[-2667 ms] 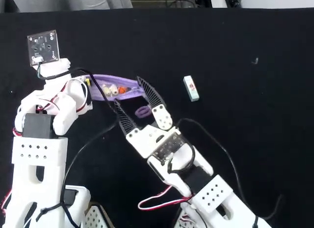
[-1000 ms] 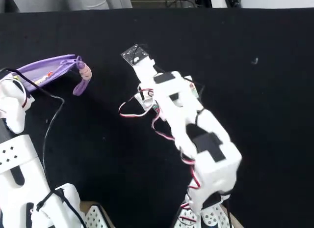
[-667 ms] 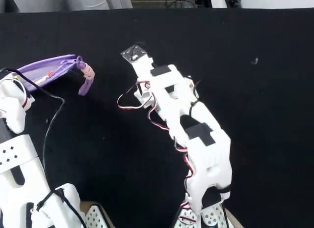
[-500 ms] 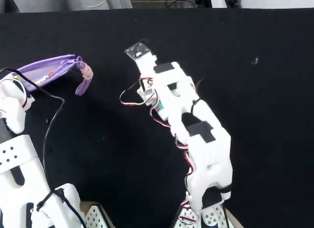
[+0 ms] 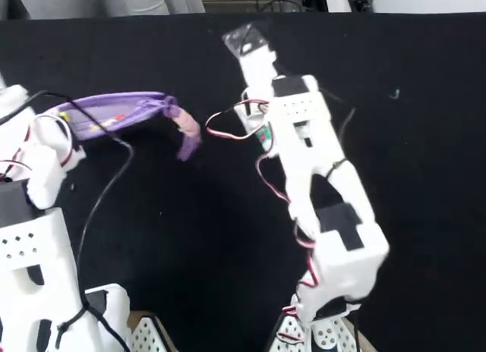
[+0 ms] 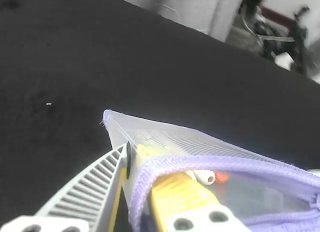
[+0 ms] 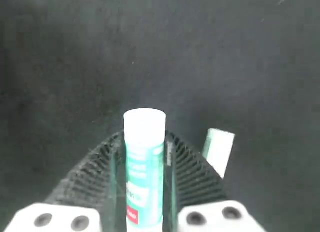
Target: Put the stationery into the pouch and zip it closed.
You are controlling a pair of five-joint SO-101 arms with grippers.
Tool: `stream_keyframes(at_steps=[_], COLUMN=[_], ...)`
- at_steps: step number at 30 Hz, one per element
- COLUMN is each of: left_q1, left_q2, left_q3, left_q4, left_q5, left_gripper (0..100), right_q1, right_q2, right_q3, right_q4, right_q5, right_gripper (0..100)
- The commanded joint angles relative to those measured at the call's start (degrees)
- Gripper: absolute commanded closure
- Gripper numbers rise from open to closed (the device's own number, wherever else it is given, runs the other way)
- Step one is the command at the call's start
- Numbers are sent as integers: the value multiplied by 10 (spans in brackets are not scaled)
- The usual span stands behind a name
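Note:
A purple-edged clear pouch (image 5: pixel 121 113) hangs in the air at the left, its strap (image 5: pixel 187 136) dangling from the right end. My left gripper (image 6: pixel 134 164) is shut on the pouch (image 6: pixel 200 147) at one end; white and orange items (image 6: pixel 212 178) show inside. In the middle of the table my right gripper (image 7: pixel 145 157) is shut on a white glue stick (image 7: pixel 144 162) with a teal label, held upright between the black ribbed fingers (image 7: pixel 192 177). In the high view a bit of the teal stick (image 5: pixel 266 136) shows under the right arm, to the right of the pouch's strap.
A small pale green and white block (image 7: pixel 218 145) lies on the black table (image 5: pixel 410 139) just beyond my right gripper. The table's right half is bare black cloth. Cables (image 5: pixel 228 117) trail from both arms.
The right arm has swung farther back and to the right with the glue stick. The left arm has carried the pouch to the right, toward the middle.

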Motion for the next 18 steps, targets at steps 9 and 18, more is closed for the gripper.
stream_keyframes(at_steps=[9, 18], left_q1=[133, 178], left_q2=[-4, 29], left_q3=[-35, -24], left_q4=[53, 52], left_q5=[-2, -2], left_gripper=[970, 970], right_q1=[6, -39], right_q2=[-277, -391], right_q3=[-22, -19], right_q4=[17, -51], right_q5=[0, -55], right_gripper=[988, 988])
